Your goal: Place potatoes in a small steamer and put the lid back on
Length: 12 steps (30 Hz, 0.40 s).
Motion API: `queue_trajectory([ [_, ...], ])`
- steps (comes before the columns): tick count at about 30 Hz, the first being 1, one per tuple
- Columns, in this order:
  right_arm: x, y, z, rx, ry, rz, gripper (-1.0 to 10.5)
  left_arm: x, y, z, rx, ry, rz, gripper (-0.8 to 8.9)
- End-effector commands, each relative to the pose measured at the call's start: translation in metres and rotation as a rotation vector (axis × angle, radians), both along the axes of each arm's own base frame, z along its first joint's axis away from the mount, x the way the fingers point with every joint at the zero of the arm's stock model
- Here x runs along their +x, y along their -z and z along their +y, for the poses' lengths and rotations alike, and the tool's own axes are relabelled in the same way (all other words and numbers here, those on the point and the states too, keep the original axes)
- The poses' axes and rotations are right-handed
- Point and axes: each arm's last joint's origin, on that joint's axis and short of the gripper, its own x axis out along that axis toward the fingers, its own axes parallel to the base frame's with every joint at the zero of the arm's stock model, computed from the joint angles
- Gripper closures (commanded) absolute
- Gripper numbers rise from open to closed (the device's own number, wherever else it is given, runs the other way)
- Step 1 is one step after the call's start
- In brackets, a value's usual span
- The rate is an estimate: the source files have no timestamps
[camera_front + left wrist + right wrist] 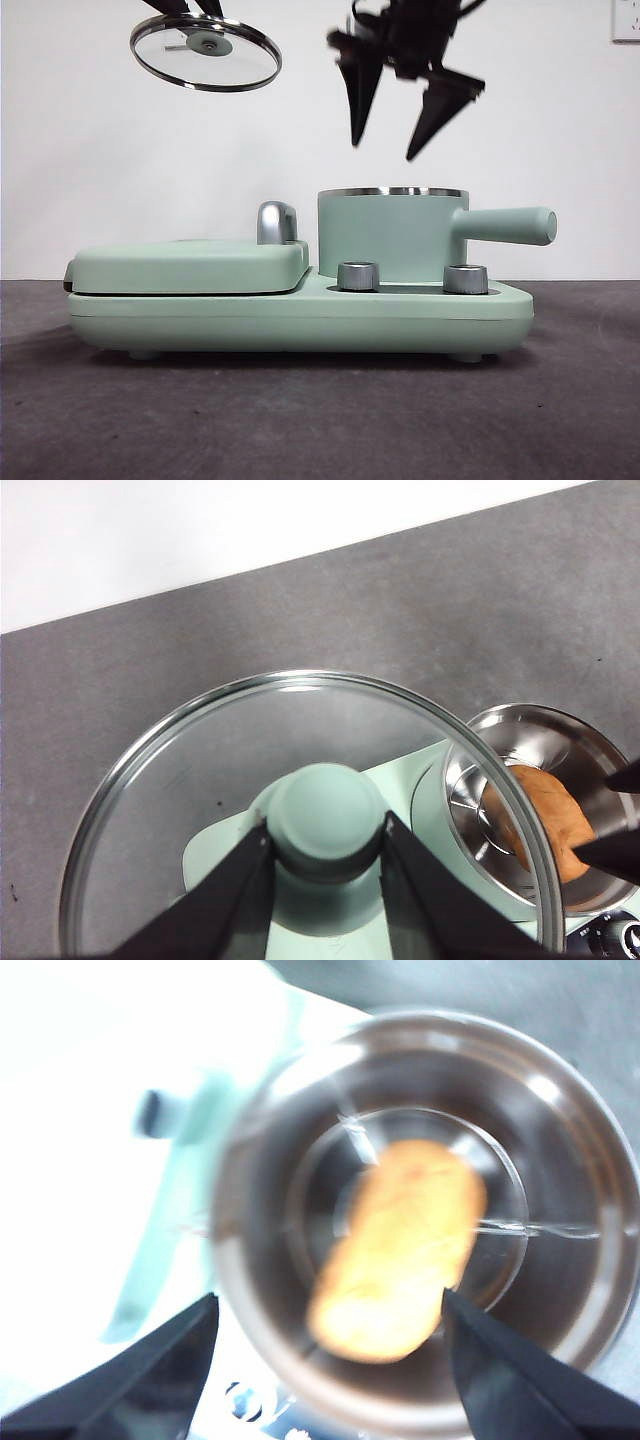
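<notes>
The mint-green small steamer (392, 232) stands on the right of a green appliance, its side handle pointing right. The orange-brown potato (398, 1248) lies inside on the steel bottom; it also shows in the left wrist view (548, 818). My right gripper (396, 130) hangs open and empty above the steamer's mouth. My left gripper (325, 855) is shut on the knob (325, 815) of the glass lid (205, 52), holding it high, tilted, above the appliance's left part. The steamer's steel inside (520, 780) shows through and beside the lid (180, 780).
The green appliance base (300, 318) carries a flat closed grill cover (190, 265) with a steel latch (276, 222) on the left and two steel dials (358, 276) at the front. It sits on a dark grey table (320, 420) before a white wall.
</notes>
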Motion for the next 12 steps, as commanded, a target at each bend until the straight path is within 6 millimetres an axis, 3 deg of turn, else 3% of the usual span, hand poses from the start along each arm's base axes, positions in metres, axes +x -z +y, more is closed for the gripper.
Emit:
queue_trajectory([
  [1, -0.023, -0.02, 0.002, -0.033, -0.056, -0.01, 6.0, 0.0, -0.01, -0.001, -0.007, 0.009, -0.048, 7.98],
  [7, -0.065, -0.048, -0.008, -0.021, -0.093, -0.056, 6.0, 0.0, -0.009, 0.0, -0.006, 0.007, -0.042, 7.98],
  [12, -0.109, -0.049, -0.035, -0.104, -0.067, -0.05, 6.0, 0.0, -0.009, 0.0, -0.009, 0.005, -0.042, 7.98],
])
